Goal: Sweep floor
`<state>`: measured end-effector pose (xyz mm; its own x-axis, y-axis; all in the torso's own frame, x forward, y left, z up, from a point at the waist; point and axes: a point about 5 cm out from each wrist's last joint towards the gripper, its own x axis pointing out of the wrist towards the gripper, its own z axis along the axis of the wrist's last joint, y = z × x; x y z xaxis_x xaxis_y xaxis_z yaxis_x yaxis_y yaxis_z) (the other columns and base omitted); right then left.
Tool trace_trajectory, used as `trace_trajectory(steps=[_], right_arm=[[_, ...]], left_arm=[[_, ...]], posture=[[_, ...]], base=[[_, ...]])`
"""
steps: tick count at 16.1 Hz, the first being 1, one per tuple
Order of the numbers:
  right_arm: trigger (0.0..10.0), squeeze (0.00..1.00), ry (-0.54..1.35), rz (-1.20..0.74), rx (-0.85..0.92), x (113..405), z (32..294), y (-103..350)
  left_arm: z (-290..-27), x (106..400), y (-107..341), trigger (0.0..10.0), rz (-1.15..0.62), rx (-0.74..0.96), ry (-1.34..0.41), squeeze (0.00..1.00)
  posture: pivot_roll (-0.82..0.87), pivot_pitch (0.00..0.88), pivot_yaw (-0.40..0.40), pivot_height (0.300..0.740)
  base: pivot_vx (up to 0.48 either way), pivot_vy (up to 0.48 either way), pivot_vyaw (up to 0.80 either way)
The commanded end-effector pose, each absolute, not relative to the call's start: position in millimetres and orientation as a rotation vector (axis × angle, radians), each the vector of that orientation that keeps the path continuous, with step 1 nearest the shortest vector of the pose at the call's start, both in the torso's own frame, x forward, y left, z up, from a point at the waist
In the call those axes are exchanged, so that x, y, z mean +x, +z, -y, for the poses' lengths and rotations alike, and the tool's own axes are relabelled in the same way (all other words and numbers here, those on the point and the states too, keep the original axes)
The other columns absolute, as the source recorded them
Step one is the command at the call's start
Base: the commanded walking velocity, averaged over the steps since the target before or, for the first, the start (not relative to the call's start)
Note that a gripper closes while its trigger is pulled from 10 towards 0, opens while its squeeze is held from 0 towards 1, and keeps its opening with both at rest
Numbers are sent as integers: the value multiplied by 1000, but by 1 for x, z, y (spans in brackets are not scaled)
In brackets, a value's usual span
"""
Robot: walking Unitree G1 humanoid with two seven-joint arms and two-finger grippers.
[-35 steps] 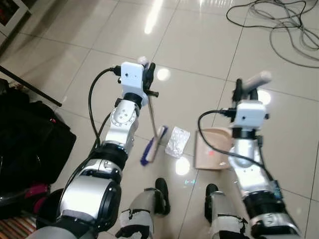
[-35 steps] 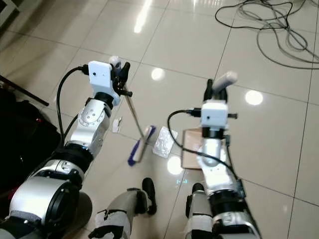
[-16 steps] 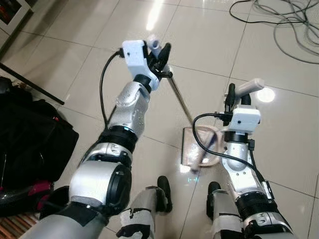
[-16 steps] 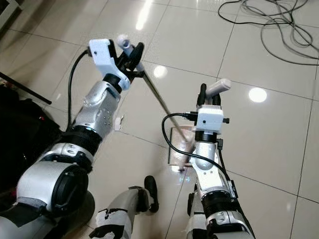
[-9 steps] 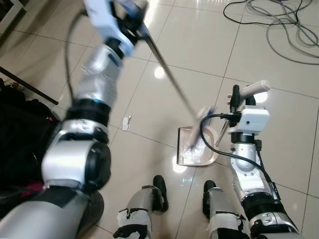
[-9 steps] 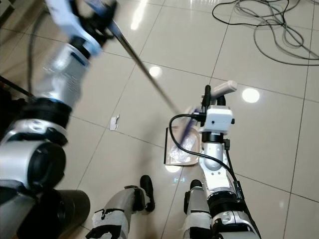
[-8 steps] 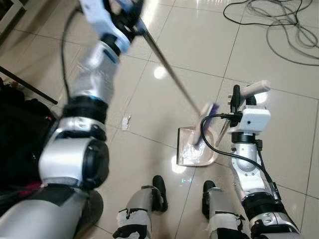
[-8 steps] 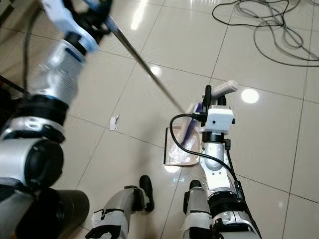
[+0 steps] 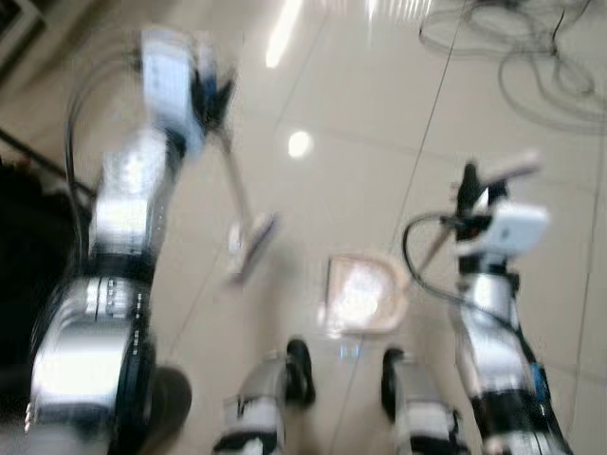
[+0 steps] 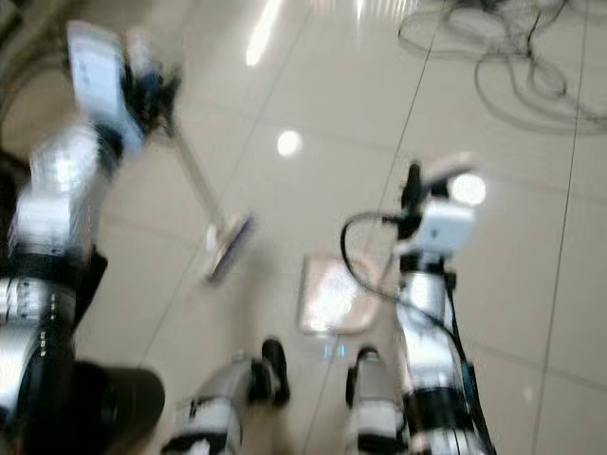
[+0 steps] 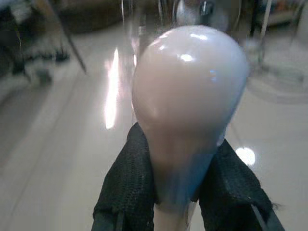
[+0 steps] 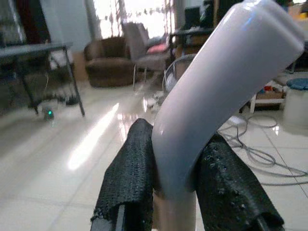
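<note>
Left gripper [image 11: 180,192]: you see it clenched on the broom [image 9: 248,245] handle; brush head on the tiles, left of the dustpan [image 9: 362,296].
Right gripper [image 12: 175,185]: clamped on the dustpan handle.
Around: cables [image 10: 512,66] on the floor ahead; black bag [image 9: 24,256] at your left.

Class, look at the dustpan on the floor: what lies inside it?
Inside the dustpan lies a pale, shiny patch, probably a crumpled wrapper; blur hides details.
</note>
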<state>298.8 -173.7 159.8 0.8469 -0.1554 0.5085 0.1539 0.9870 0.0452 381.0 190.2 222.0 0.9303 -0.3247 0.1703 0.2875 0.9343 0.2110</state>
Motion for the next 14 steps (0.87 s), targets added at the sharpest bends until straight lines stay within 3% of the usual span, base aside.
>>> trace_trajectory(steps=[1, 5, 8, 14], right_arm=[[10000, 0, -160, 580, 32, 294, 170, 171], [10000, 0, -166, 546, 37, 276, 171, 192], [10000, 0, -186, 498, 32, 267, 170, 202], [10000, 0, -213, 435, 99, 268, 179, 218]], left_arm=[[-193, 375, 227, 10000, 244, 211, -308, 0], [-207, 325, 165, 10000, 111, 139, -244, 0], [-209, 298, 145, 10000, 28, 80, -211, 0], [-195, 274, 130, 10000, -57, 46, -253, 0]], posture=[[-35, 253, 113, 740], [-107, 212, 45, 740], [-125, 187, 12, 740], [-129, 163, 33, 740]], base=[[0, 0, 0], [0, 0, 0], [0, 0, 0], [0, 0, 0]])
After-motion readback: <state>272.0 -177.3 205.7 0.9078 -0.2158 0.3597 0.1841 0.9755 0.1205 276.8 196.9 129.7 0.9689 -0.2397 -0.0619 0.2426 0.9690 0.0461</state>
